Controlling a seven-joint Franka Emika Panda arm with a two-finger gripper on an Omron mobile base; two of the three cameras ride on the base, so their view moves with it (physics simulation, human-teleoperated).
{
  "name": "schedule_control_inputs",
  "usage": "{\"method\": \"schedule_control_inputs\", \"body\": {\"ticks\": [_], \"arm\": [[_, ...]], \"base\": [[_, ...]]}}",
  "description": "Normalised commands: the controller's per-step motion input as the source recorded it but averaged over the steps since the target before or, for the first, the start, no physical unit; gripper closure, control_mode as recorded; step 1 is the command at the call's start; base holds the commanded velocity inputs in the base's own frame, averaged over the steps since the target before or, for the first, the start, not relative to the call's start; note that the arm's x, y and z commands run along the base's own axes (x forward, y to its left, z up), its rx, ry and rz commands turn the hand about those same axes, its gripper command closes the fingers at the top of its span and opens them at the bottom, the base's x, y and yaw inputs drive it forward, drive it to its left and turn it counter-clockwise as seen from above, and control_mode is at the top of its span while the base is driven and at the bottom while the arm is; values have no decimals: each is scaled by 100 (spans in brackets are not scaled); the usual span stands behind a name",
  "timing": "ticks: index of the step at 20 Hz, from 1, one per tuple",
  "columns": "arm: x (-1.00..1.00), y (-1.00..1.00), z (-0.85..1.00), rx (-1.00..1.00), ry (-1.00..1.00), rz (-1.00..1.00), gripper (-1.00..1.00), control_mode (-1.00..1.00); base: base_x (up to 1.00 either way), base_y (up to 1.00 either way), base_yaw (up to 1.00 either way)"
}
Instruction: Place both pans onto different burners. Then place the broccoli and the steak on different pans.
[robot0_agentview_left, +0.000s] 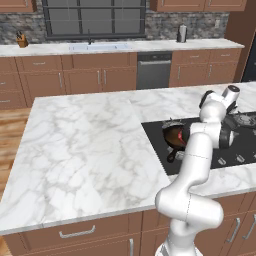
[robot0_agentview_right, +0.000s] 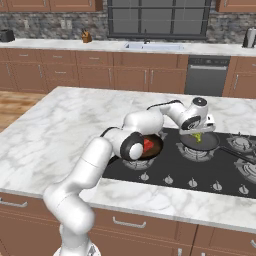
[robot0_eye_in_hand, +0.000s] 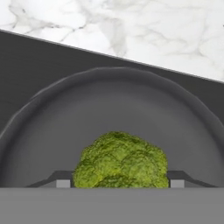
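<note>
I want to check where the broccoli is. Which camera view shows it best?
The hand view: the broccoli is large there, between the fingertips, over the near-black pan. In the right base view it is a small green spot under the gripper. In the left base view I cannot make it out.

Rust-brown pan (robot0_agentview_left: 173, 135) on black cooktop (robot0_agentview_left: 156, 140), right part of marble island (robot0_agentview_left: 80, 150); white arm hides pan's right side. Burner grate (robot0_agentview_left: 246, 119) at far right. Sink (robot0_agentview_left: 97, 46) and dishwasher (robot0_agentview_left: 154, 70) along far wall.
</note>
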Motion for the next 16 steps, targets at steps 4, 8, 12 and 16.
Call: {"method": "schedule_control_inputs", "body": {"ticks": [4, 8, 12, 16], "arm": [[0, 0, 0, 0, 0, 0, -100, -100], [0, 0, 0, 0, 0, 0, -100, -100], [-9, 0, 1, 0, 0, 0, -100, -100], [-37, 1, 6, 0, 0, 0, -100, -100]], "base": [[0, 0, 0], [0, 0, 0], [0, 0, 0], [0, 0, 0]]}}
